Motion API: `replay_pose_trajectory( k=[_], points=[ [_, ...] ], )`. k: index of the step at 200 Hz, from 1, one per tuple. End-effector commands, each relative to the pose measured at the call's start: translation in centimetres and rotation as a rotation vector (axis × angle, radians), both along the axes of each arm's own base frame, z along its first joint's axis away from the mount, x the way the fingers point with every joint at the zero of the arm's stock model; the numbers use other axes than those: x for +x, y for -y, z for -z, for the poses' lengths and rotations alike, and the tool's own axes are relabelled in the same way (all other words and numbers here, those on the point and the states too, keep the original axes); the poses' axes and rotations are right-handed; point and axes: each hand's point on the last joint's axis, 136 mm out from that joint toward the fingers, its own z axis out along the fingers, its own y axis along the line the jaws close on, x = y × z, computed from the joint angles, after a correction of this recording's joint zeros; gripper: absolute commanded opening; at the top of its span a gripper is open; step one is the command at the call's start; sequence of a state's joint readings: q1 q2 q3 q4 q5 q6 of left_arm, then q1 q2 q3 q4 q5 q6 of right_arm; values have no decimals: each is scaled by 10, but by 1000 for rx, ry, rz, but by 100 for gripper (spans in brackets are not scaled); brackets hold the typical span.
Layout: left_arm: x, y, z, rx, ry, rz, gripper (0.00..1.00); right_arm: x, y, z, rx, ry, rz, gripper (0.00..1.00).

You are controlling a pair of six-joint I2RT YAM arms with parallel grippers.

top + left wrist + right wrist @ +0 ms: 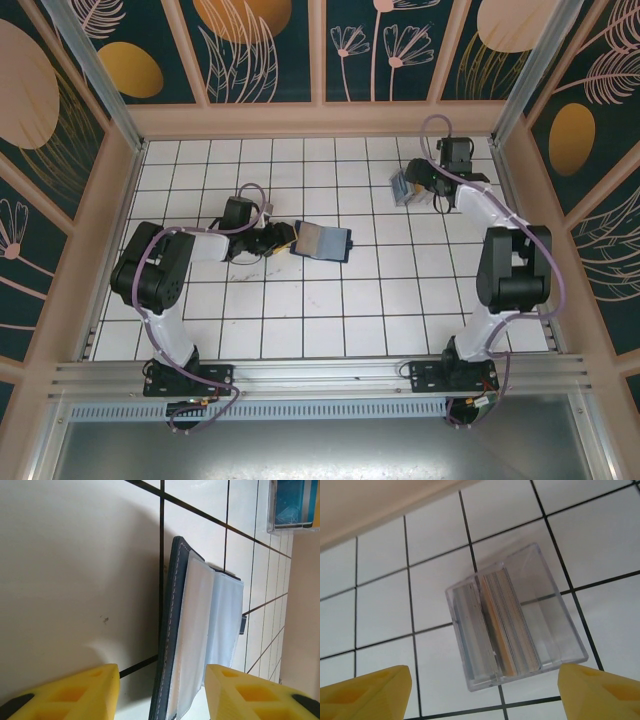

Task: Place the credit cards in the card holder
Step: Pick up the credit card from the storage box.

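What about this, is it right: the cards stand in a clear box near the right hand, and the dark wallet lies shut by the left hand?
No: the wallet lies open, its pale lining showing, as the left wrist view shows. The rest holds.

The left pincer (162, 692) has its yellow fingers (70, 692) spread, and the near end of the holder (200, 630) lies between them. Its dark navy edge is on the left, with pale lining leaves beside it. It lies open on the white tiled table (75, 555). Top right sits a clear rack (292, 505) with something blue inside, well apart from the holder.
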State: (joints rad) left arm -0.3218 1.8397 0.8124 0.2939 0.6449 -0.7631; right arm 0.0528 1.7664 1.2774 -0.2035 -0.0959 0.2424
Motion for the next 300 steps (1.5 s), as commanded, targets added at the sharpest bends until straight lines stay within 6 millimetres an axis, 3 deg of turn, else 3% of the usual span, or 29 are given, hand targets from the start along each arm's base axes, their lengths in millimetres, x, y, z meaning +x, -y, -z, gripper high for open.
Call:
replay_pose_trajectory(
  k=[1, 38, 103, 119, 134, 148, 187, 220, 273, 300],
  points=[
    [-7, -8, 9, 41, -1, -22, 50, 6, 7, 17, 17, -68, -57, 77],
    [-10, -10, 10, 42, -3, -32, 50, 18, -2, 26, 83, -97, -145, 76],
    [-11, -11, 9, 48, 3, -39, 50, 37, -4, 34, 75, -135, -183, 64],
    [-11, -11, 10, 52, -1, -34, 49, 43, 1, 39, 52, -150, -167, 64],
    [-10, -12, 7, 51, 7, -44, 49, 48, 5, 43, 29, -165, -147, 74],
    [-10, -13, 7, 56, 14, -44, 49, 50, 2, 41, 39, -157, -164, 75],
    [-11, -15, 7, 66, 17, -56, 49, 49, -18, 41, 133, -162, -237, 69],
    [-14, -16, 9, 69, 9, -57, 49, 47, -19, 45, 147, -183, -244, 61],
    [-14, -16, 9, 64, 14, -60, 48, 42, -14, 52, 46, -234, -205, 61],
    [-14, -16, 11, 71, 4, -50, 48, 43, -22, 42, 83, -211, -230, 54]
  ],
)
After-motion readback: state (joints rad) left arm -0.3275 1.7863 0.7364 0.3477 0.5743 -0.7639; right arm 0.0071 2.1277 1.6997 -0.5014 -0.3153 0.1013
